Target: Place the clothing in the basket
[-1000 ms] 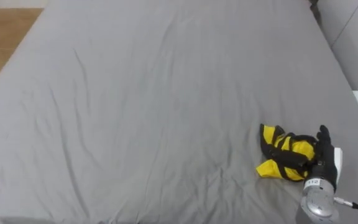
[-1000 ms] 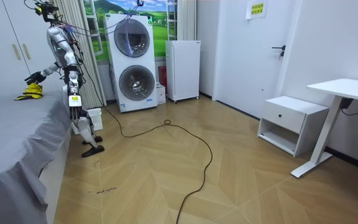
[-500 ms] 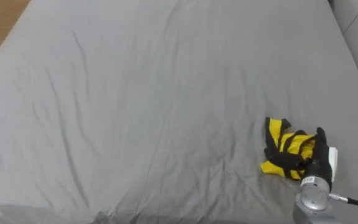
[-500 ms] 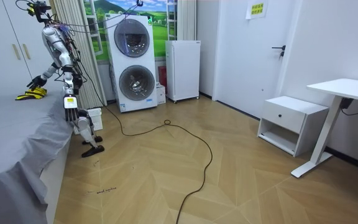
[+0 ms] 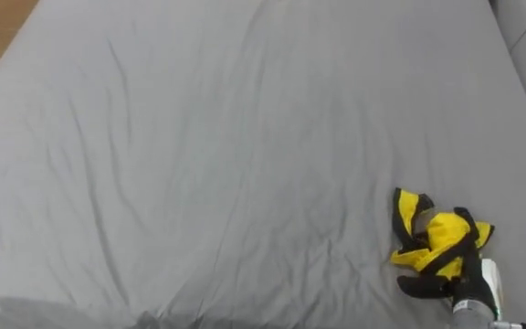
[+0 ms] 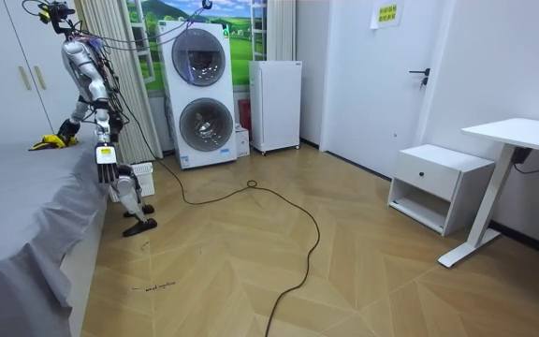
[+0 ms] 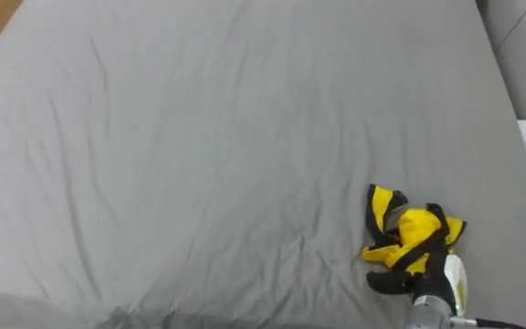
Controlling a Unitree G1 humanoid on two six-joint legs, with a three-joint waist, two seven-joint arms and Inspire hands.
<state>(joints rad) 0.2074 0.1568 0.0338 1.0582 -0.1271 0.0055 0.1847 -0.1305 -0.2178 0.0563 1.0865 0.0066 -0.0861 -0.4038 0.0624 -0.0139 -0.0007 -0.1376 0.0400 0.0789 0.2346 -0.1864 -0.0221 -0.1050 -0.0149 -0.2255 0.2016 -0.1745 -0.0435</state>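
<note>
The yellow-and-black garment (image 5: 432, 239) lies near the grey bed's (image 5: 199, 137) edge, under the right hand's (image 5: 471, 285) spread fingers. If only a fold is caught, it could be dropped once lifted.

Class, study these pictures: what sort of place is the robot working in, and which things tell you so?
Likely a home bedroom with laundry corner: grey-sheeted bed, stacked washer and dryer, white desk.

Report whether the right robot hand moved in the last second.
Yes: in the room view the right robot hand sank toward the bed and back toward its edge, onto the yellow-and-black garment.
</note>
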